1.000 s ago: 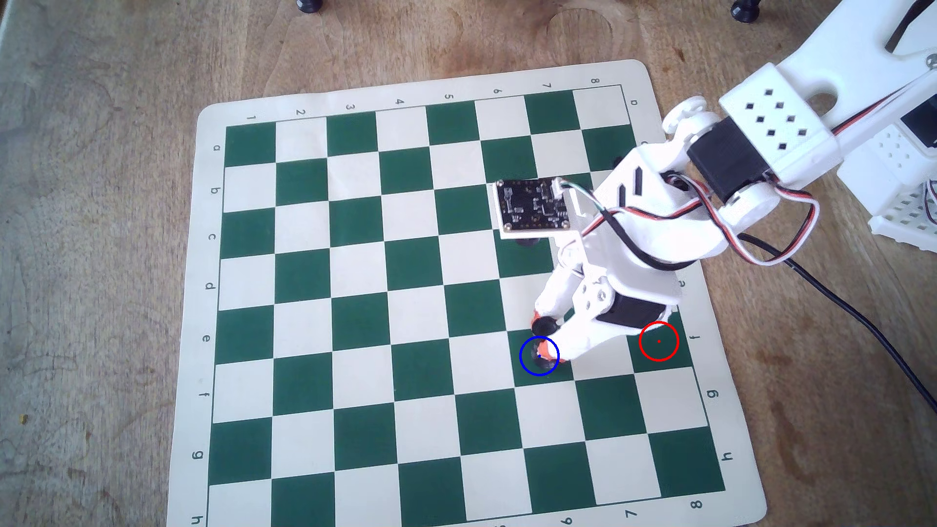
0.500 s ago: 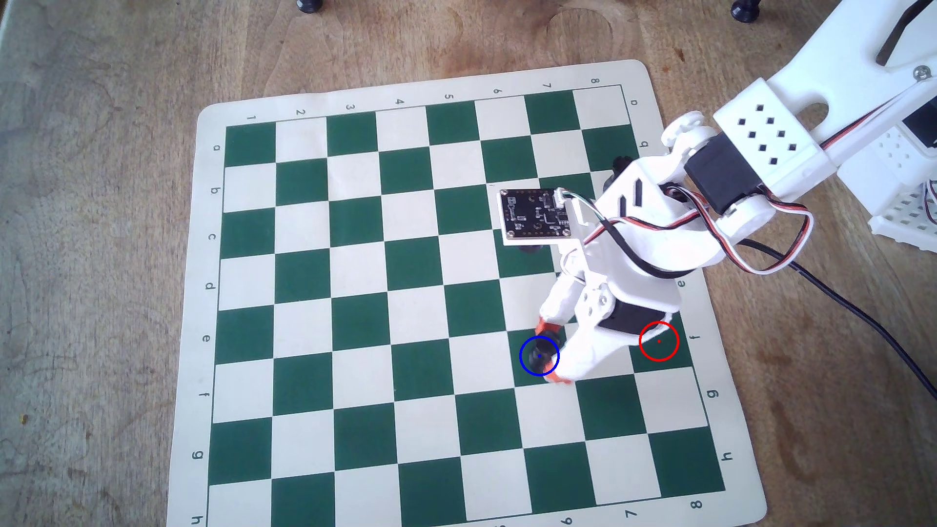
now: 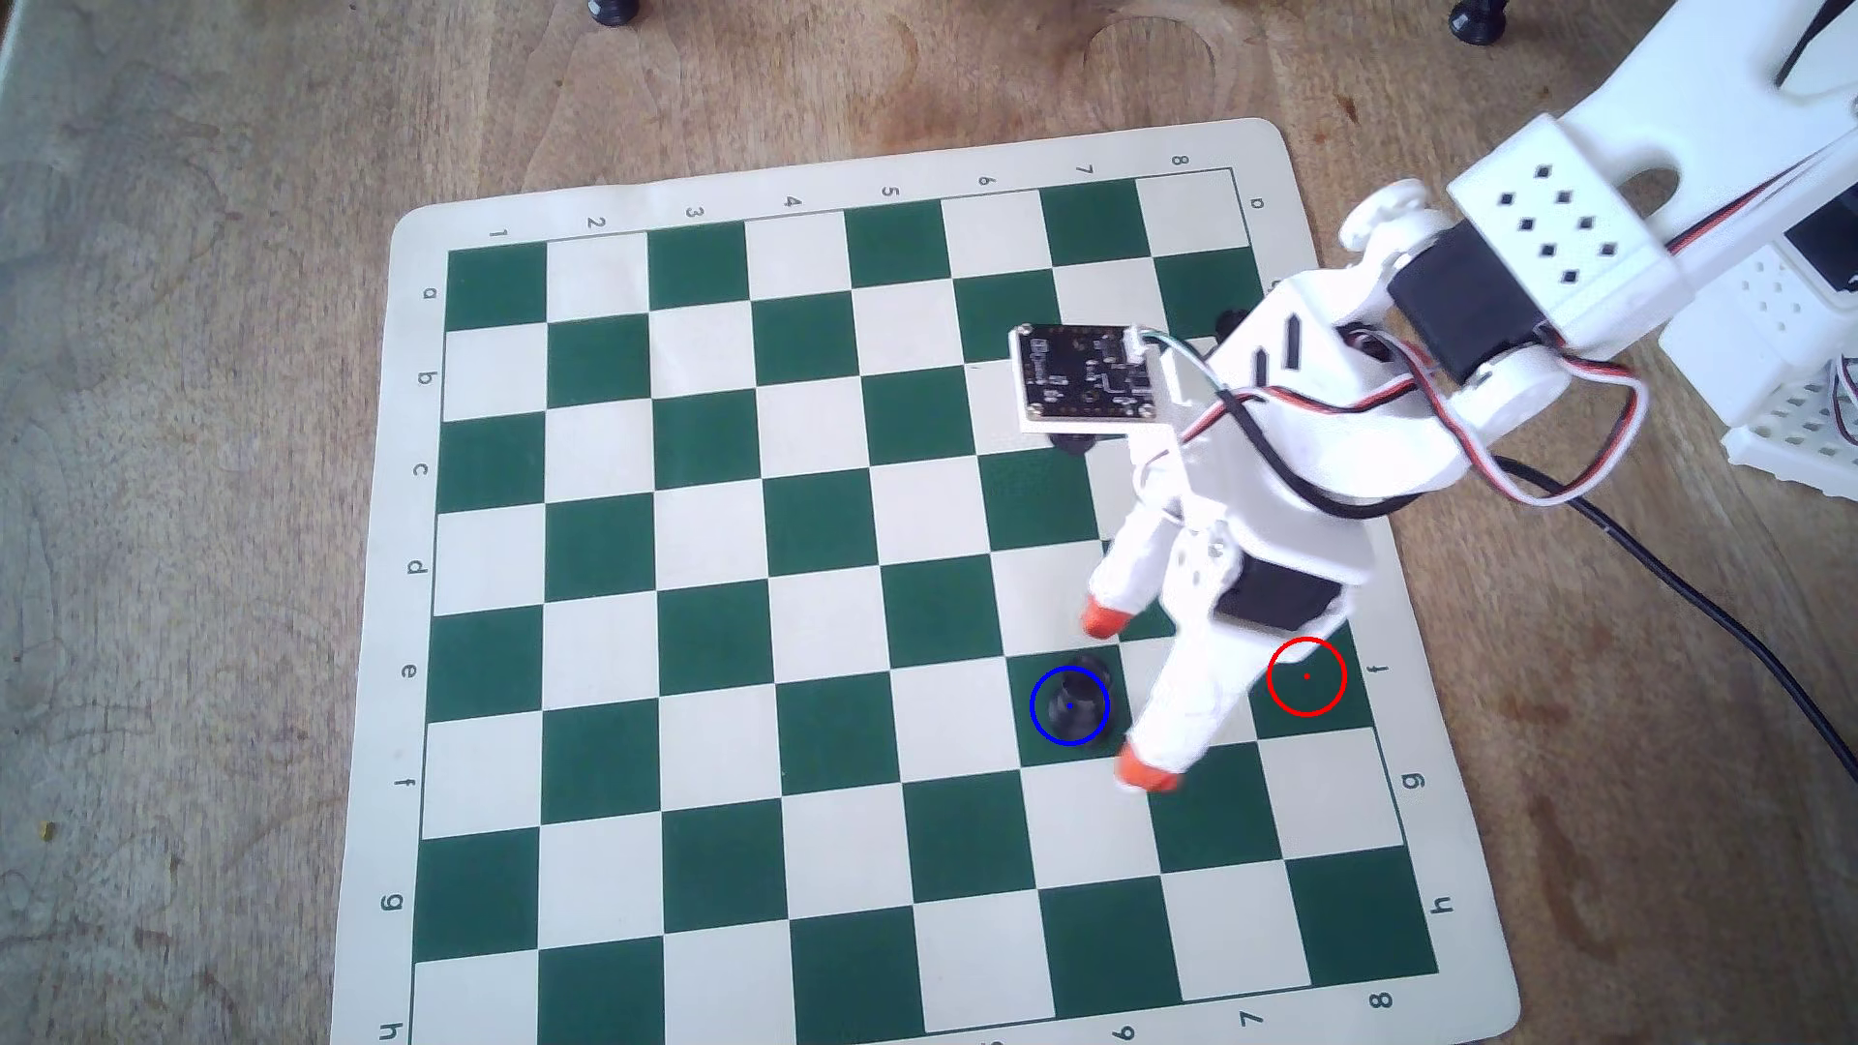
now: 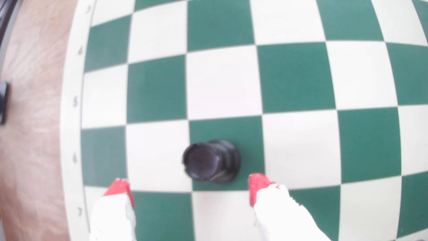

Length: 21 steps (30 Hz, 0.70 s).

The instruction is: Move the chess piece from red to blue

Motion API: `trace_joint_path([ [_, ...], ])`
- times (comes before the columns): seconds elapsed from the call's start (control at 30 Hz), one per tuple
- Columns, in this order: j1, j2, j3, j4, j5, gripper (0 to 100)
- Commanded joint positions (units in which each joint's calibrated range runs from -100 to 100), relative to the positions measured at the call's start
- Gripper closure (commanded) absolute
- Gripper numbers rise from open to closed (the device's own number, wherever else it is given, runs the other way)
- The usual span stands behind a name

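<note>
White two-finger gripper [image 3: 1124, 695] with orange tips is spread wide, holding nothing, sitting just right of the small matte black rook [image 3: 1072, 700] in the overhead view. Rook stands upright on a green square inside the thin blue ring [image 3: 1033, 693]; thin red ring [image 3: 1341, 663] is empty.

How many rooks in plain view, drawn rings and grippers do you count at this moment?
Black rook: 1, standing inside the blue ring
Drawn rings: 2, the blue ring and the red ring
Gripper: 1, jaws open, holding nothing
Total: 4
</note>
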Motion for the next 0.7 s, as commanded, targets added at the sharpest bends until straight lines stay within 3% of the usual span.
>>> trace_joint_path([
  [0.0, -1.72, -14.94, 1.71, 6.71, 0.73, 72],
  [0.17, -3.99, -29.11, 4.43, 21.86, 3.13, 77],
  [0.27, -4.93, -36.33, 8.78, 25.22, 4.59, 91],
  [0.3, -4.85, -39.81, 13.58, 22.52, 4.54, 99],
  [0.43, -1.1, -52.29, 34.35, -2.38, 2.64, 100],
  [0.53, 0.0, -58.74, 43.23, -10.73, 2.74, 100],
  [0.6, 2.34, -62.14, 52.48, -26.29, 5.18, 100],
  [0.67, 4.22, -62.65, 56.56, -35.22, 7.33, 100],
])
